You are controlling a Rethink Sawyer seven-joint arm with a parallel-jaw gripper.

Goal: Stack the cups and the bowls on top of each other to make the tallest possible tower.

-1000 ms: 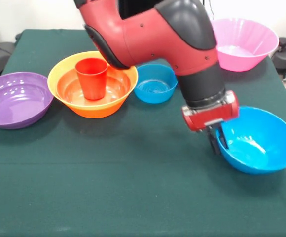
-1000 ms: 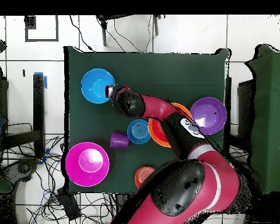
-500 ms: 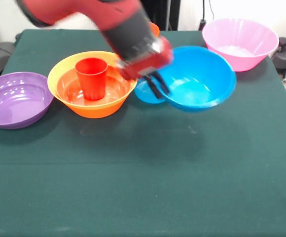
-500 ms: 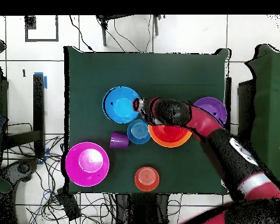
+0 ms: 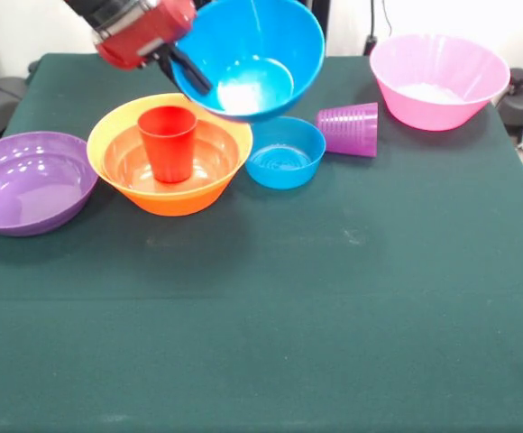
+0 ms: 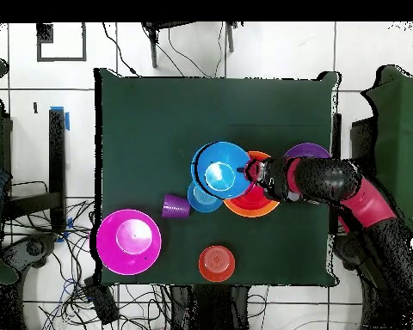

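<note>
My gripper (image 5: 192, 76) is shut on the rim of the large blue bowl (image 5: 249, 56) and holds it tilted in the air, above and just right of the tower. The tower is the large orange bowl (image 5: 117, 122) with the shallow red-orange bowl (image 5: 126, 161) nested in it and the red cup (image 5: 168, 142) upright inside. In the overhead view the blue bowl (image 6: 220, 168) covers part of the orange bowl (image 6: 255, 206), with my gripper (image 6: 249, 172) at its rim. The small blue bowl (image 5: 284, 152) and the purple cup (image 5: 350, 129), lying on its side, sit beside the tower. The light blue cup is out of view.
The purple bowl (image 5: 29, 180) sits left of the tower and the large pink bowl (image 5: 437, 79) at the back right. A small orange bowl (image 6: 216, 263) rests near the robot's side of the table. My arm (image 6: 348, 193) reaches over the purple bowl.
My gripper has lifted the large blue bowl from the table's right side and carried it up and left, to above the tower. The purple cup now shows.
</note>
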